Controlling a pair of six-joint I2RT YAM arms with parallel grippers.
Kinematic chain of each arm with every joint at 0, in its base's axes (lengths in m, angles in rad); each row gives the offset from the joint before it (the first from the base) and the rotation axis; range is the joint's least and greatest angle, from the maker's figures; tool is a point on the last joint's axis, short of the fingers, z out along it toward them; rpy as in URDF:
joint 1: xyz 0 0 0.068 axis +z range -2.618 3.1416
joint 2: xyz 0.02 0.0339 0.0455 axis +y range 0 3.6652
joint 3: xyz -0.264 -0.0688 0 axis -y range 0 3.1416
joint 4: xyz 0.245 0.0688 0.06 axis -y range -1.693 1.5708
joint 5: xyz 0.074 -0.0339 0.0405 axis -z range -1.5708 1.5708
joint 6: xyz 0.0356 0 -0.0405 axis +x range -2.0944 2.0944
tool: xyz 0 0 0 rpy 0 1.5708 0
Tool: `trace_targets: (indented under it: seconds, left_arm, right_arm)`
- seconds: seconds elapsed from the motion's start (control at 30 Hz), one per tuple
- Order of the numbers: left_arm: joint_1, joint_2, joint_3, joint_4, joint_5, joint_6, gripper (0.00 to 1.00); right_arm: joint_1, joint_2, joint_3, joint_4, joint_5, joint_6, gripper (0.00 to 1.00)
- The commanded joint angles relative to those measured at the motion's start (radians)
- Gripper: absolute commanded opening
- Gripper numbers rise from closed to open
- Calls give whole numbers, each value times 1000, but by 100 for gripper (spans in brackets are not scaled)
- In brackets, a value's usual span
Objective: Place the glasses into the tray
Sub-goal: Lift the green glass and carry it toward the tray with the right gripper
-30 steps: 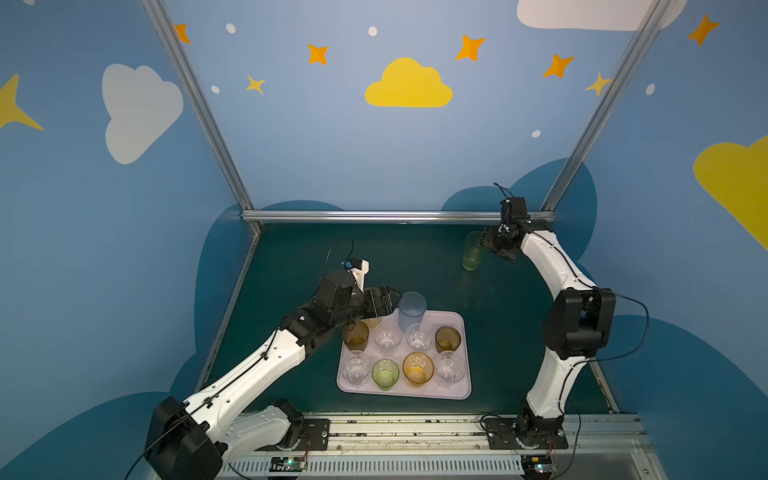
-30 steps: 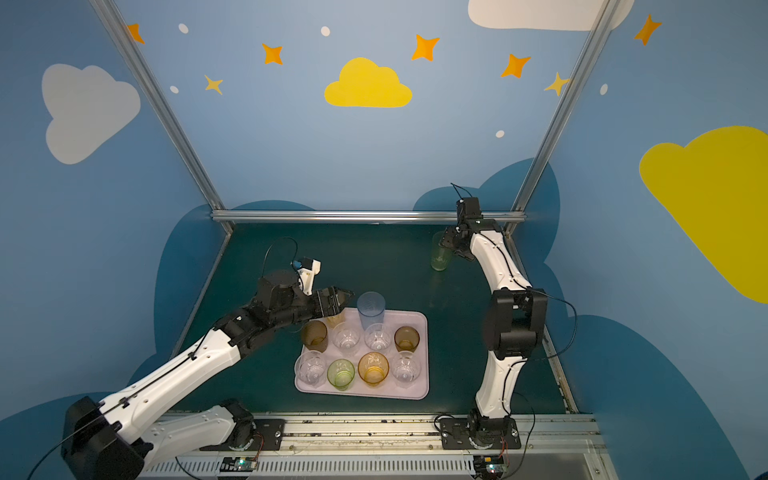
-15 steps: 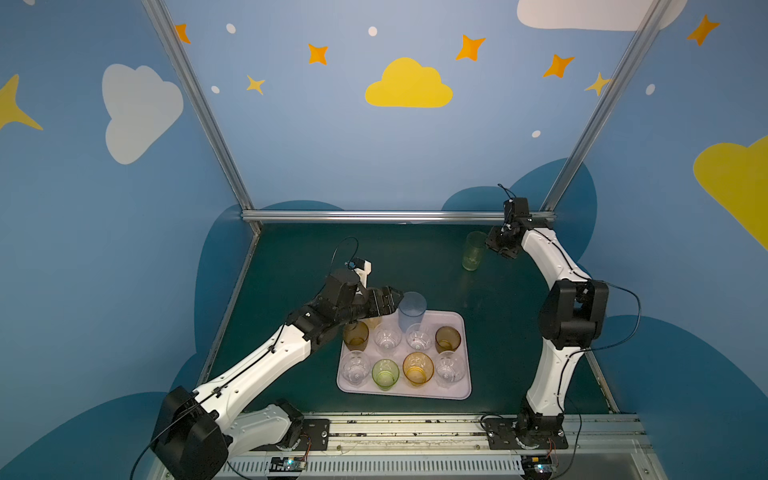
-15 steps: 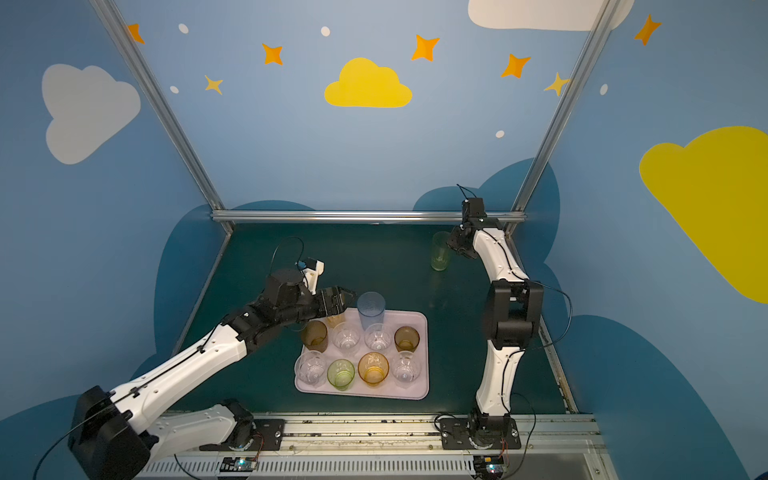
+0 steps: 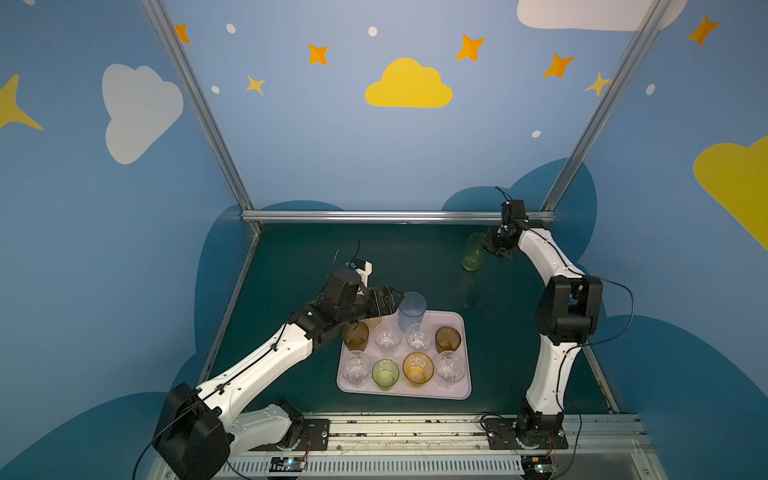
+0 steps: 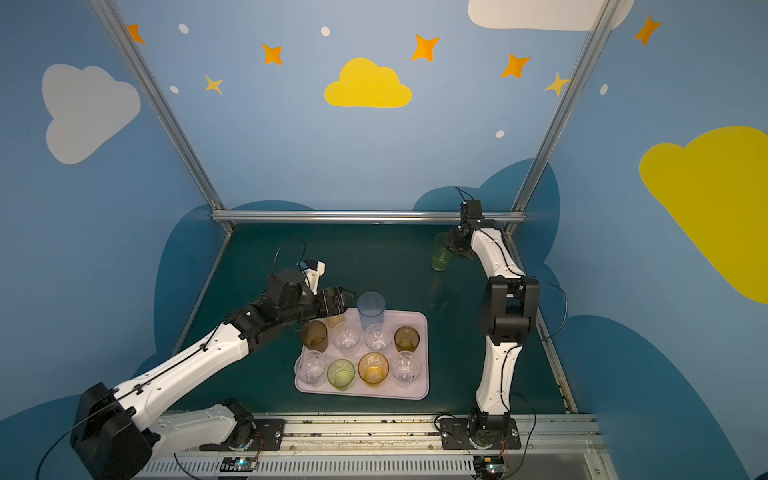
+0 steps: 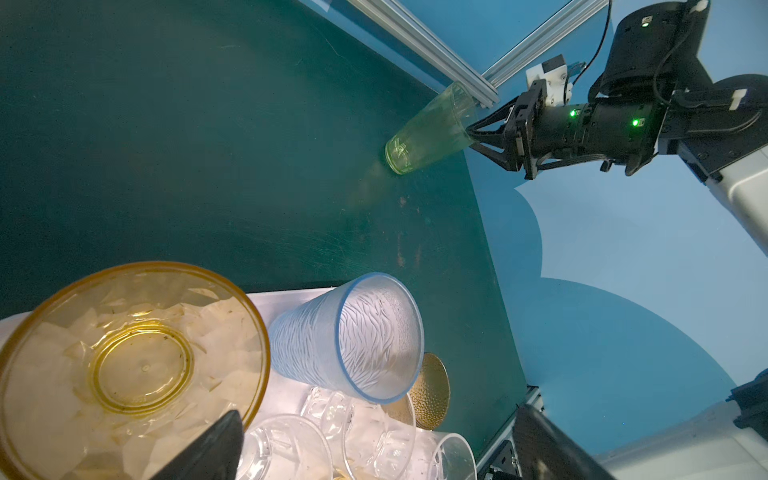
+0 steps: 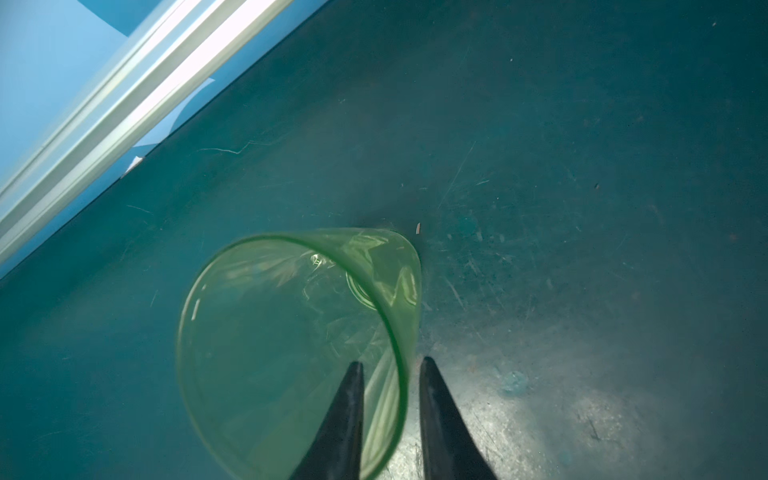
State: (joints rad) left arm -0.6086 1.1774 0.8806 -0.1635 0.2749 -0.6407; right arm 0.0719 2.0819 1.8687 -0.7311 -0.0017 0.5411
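Tall translucent green tumbler [image 5: 472, 251] standing on the desk [image 5: 415, 257] well beyond the tray [image 5: 403, 394]; right gripper [image 8: 390, 361] straddles its rim, clamping cannot be told; left gripper [image 5: 394, 296] spread wide over the tray's far edge.

— Site type?

— Robotics lab, a boxed-in test cell. Aluminium frame posts [image 5: 203, 112] hold blue wall panels [image 5: 332, 145] painted with clouds [image 5: 408, 85] and stars [image 5: 318, 54]. It is a staged backdrop.

— Other evidence?

— A left arm [image 5: 266, 361] and a right arm [image 5: 544, 374], white shells with black joints, are bolted by base plates [image 5: 505, 434] to a slotted metal rail [image 5: 415, 424] along the front edge. Loose cables [image 5: 623, 299]. Bare circuit boards [image 5: 286, 463] with lit LEDs. A dark green mat [image 5: 415, 257] is the work surface, and on it sits a tray [image 5: 432, 392] of glasses [image 5: 417, 368].
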Motion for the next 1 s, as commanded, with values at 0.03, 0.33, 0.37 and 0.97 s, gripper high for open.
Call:
trace_targets:
  seconds: [0.03, 0.33, 0.37, 0.97]
  left_arm:
    - [4, 6, 20, 2, -20, 9, 100]
    - [5, -22, 12, -33, -97, -5, 100]
    - [6, -29, 9, -34, -99, -9, 100]
    - [6, -317, -88, -175, -255, -20, 100]
  right_arm:
    - [-9, 22, 30, -8, 2, 2, 13]
    - [-6, -56, -30, 2, -40, -1, 0]
    - [-6, -76, -49, 10, -50, 2, 0]
    - [103, -619, -578, 152, -94, 29, 0]
